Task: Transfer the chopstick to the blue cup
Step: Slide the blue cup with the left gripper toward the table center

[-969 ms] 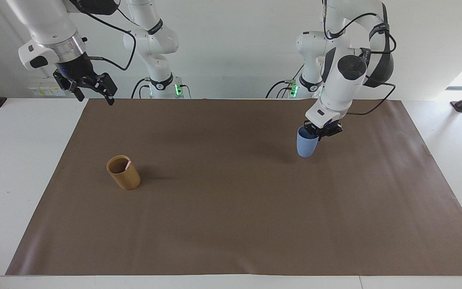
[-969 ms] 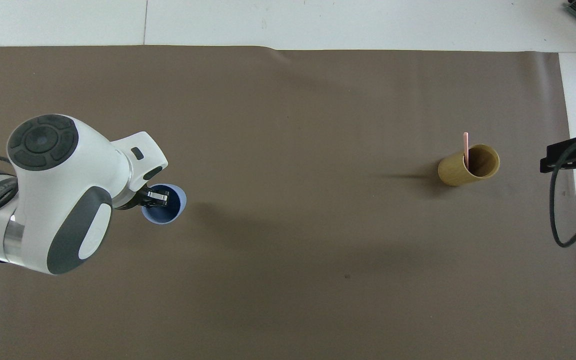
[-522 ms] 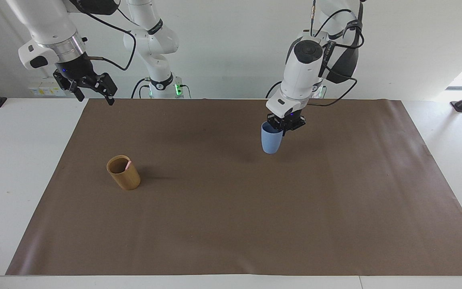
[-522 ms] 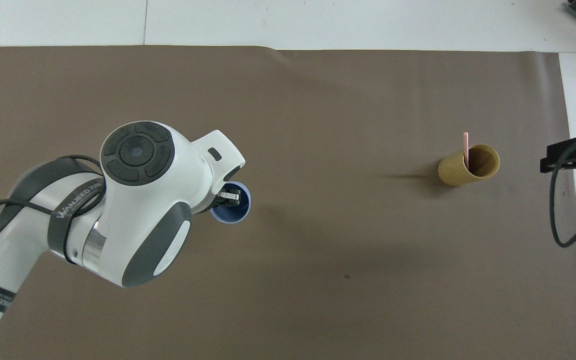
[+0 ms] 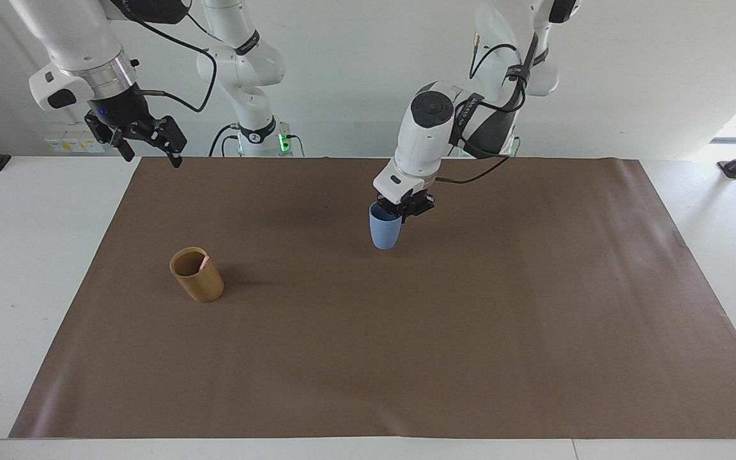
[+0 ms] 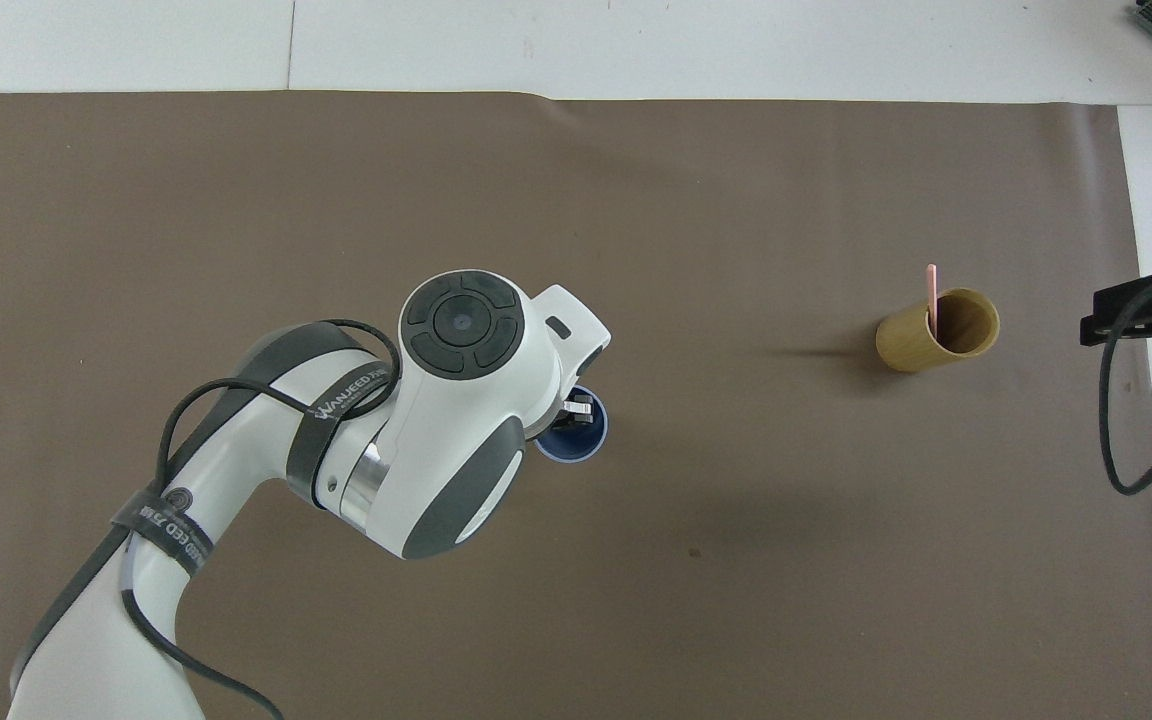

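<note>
Two cups stood out, and one stick. Most of the chopstick [image 6: 931,290] was hidden down inside the tan cup [image 5: 197,275], so only its pink top poked up over the rim. From across the counter just a tiny pink tip showed. The tan cup stood on the brown mat [image 5: 406,332], toward the right arm's end of the counter [image 5: 23,255].

From high up, the big white left arm covered part of the blue cup [image 5: 384,232], so only a bit of its round mouth showed there. The tips of the left claw [image 5: 403,211] were hard to see too, tucked at the cup's rim.

Counting them up, I saw one blue cup, one tan cup, one chopstick, two arms and two claws.

The left claw was squeezed tight on the rim of the blue cup, over the middle of the mat. The cup's bottom was up off the mat. The cup had nothing sticking out of it.

The right claw [image 5: 151,144] was spread wide apart and held nothing. It hung in the air over the right edge of the mat, about midway along it, waiting.
</note>
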Robot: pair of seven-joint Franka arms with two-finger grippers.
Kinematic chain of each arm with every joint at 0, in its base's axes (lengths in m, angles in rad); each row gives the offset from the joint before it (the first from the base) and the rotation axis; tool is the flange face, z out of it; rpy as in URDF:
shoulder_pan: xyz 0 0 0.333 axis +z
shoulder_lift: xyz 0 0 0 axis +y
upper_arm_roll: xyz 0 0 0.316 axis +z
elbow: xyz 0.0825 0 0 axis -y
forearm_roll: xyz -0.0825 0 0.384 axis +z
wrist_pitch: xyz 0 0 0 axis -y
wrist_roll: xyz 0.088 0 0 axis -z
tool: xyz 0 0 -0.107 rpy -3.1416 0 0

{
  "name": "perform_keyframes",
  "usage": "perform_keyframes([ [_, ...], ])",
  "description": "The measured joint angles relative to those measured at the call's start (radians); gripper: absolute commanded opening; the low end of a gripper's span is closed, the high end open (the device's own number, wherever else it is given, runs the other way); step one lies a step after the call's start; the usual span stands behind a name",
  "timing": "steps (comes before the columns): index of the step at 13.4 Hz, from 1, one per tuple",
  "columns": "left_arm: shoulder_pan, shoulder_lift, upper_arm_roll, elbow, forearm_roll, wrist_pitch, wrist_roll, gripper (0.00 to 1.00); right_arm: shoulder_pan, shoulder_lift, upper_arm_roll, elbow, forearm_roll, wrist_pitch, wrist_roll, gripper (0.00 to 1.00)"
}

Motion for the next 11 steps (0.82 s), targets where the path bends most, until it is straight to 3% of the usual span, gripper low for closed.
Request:
perform_keyframes([
  [11, -0.021, 0.010, 0.004, -0.021, -0.044, 0.026, -0.072, 0.00, 0.002, 0.000, 0.001, -0.001, 0.000, 0.000, 0.000, 1.00],
])
